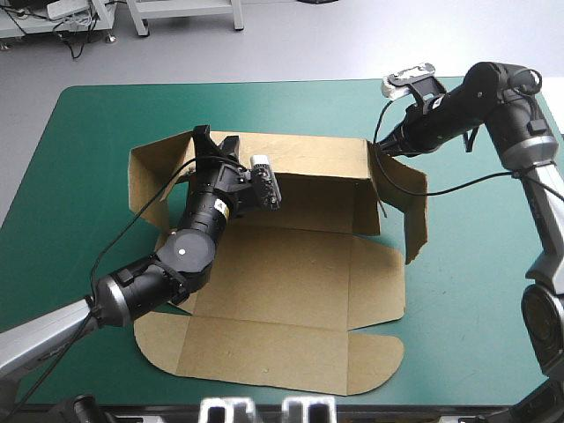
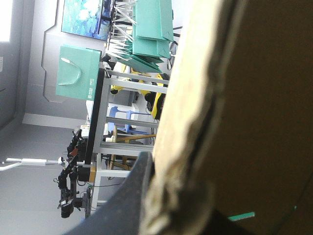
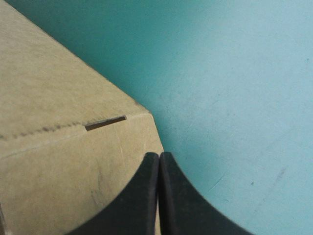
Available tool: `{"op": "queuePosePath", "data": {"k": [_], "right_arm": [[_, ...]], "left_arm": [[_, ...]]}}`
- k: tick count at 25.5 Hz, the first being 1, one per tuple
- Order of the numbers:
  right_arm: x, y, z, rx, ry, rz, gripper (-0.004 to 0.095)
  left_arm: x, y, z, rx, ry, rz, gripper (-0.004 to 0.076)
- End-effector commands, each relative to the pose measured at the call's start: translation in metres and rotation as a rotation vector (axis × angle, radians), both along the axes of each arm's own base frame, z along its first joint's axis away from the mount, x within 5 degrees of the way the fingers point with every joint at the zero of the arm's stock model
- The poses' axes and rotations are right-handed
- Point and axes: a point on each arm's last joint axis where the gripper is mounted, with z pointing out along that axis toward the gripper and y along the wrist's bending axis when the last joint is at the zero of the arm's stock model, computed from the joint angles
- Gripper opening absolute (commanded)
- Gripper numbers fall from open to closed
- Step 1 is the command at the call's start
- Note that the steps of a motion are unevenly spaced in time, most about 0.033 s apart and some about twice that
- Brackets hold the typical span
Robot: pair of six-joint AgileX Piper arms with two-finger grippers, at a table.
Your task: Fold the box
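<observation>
A brown box [image 1: 291,264], cut from one sheet of board, lies in the middle of a table with a teal-green cover [image 1: 88,132]. Most of the sheet is flat. Its long far wall [image 1: 308,154] is raised, and a side flap [image 1: 416,211] at the right end stands up too. The wide near panel [image 1: 282,352], with rounded corners, lies flat toward the near edge.

The left gripper [image 1: 216,141] reaches over the sheet to the left part of the far wall. In the left wrist view one black finger [image 2: 132,196] presses against the board's edge. The other finger is hidden behind the board, so the gripper looks clamped on the wall.

The right gripper [image 1: 379,150] is at the wall's far right corner. In the right wrist view its fingers are pressed together into one point. They rest on the board by a small slot [image 3: 105,122] near the corner and grasp nothing.

The board looks light and thin. It is probably stiff across each panel and ready to hinge only along its scored creases. Its surface looks smooth, so a pushing fingertip may slide. Pinching too hard could dent an edge, and the cuts and slots are likely weak spots for tearing.

The best hold seems to be a free top edge of a wall or flap, close to a crease. The board goes between the fingers while the other arm braces the neighbouring panel.
</observation>
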Motion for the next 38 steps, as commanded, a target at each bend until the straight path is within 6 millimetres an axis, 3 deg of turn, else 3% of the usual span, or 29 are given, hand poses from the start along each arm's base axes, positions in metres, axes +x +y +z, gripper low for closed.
{"op": "queuePosePath", "data": {"k": [1,8,12,17,22,31,38], "right_arm": [[-0.016,-0.013,0.017,0.065,-0.021,-0.001,-0.0018],[-0.03,-0.034,0.0,0.146,0.028,0.016,-0.0018],[-0.037,-0.025,-0.017,0.248,0.034,0.15,-0.0018],[-0.043,-0.026,-0.032,0.241,-0.011,0.149,-0.0018],[-0.059,-0.024,-0.03,0.235,-0.066,0.221,-0.0018],[-0.057,-0.024,-0.016,0.223,-0.128,0.226,-0.0018],[-0.059,-0.025,-0.013,0.189,-0.133,0.274,-0.0018]], "left_arm": [[-0.004,0.004,0.027,-0.003,-0.124,-0.001,-0.0008],[-0.003,0.003,0.024,-0.016,-0.096,-0.012,-0.0008],[0.006,-0.009,0.005,0.041,-0.055,-0.029,-0.0008],[0.01,-0.013,-0.003,0.047,-0.043,-0.013,-0.0008],[0.011,-0.014,-0.001,0.049,-0.071,-0.015,-0.0008],[0.014,-0.016,0.021,-0.072,-0.072,0.011,0.0015],[0.014,-0.014,0.016,-0.099,-0.005,0.041,0.0015]]}}
